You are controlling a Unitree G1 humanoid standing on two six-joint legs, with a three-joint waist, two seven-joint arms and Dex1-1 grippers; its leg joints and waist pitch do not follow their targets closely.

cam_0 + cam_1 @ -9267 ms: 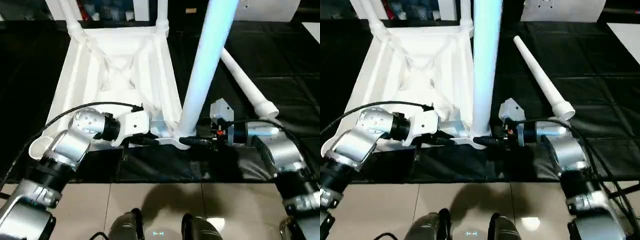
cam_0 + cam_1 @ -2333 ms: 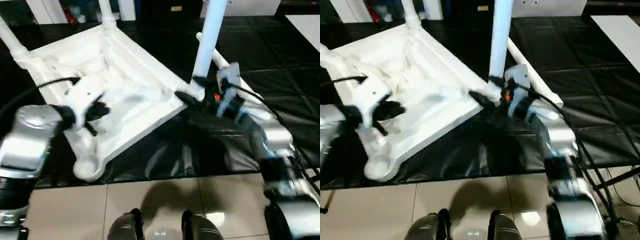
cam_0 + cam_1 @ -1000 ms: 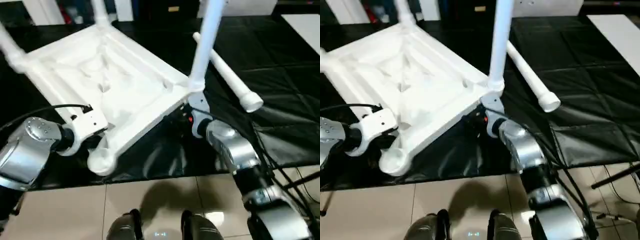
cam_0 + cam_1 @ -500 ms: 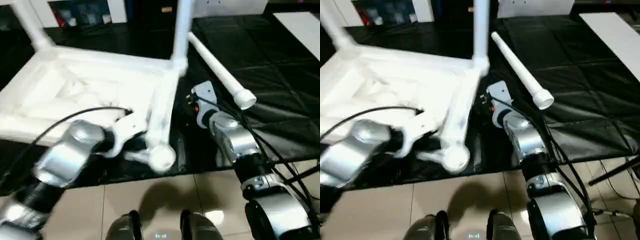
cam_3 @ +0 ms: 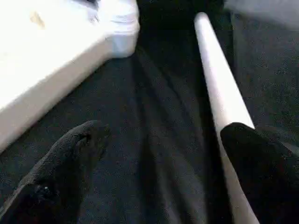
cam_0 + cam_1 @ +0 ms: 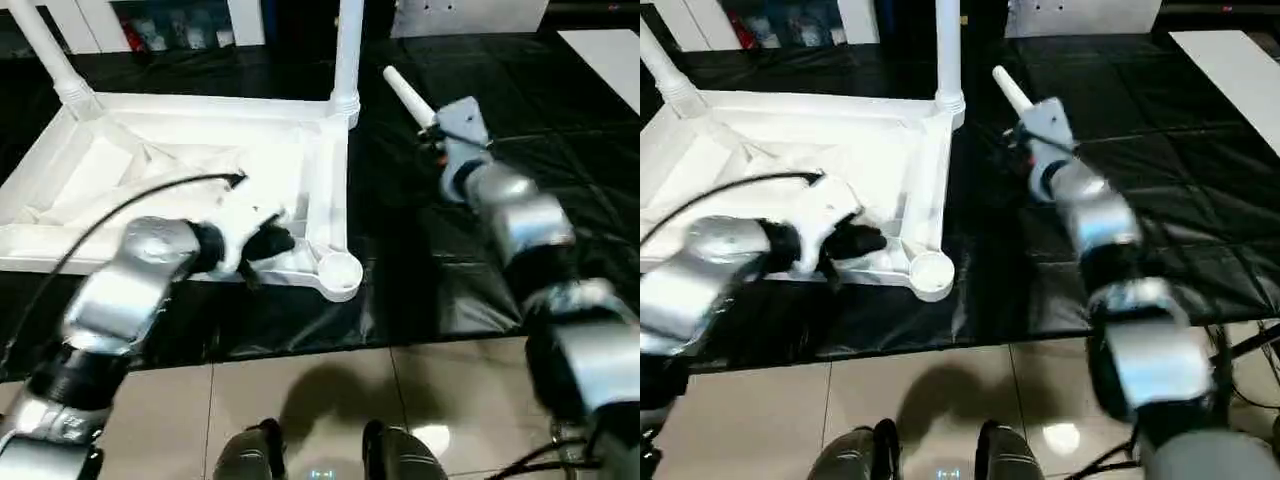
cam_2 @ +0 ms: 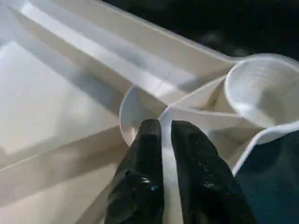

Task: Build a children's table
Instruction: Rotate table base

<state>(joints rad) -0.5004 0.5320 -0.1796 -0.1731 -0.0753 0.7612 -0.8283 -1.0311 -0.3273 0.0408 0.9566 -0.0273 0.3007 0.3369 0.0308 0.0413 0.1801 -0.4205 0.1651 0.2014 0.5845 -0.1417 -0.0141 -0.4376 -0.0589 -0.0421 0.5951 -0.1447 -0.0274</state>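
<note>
The small white plastic children's table (image 6: 200,170) lies upside down on the black-covered counter (image 6: 560,120), two legs standing up. The left end effector (image 7: 161,128) pinches a thin rib beside the empty corner socket (image 6: 340,272). The right end effector (image 5: 163,140) is spread wide beside the loose white tubular leg (image 5: 219,88).

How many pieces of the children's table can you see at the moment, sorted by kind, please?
Rectangular table top: 1
Legs standing upright in corner sockets: 2
Loose leg lying flat: 1
Total: 4
</note>
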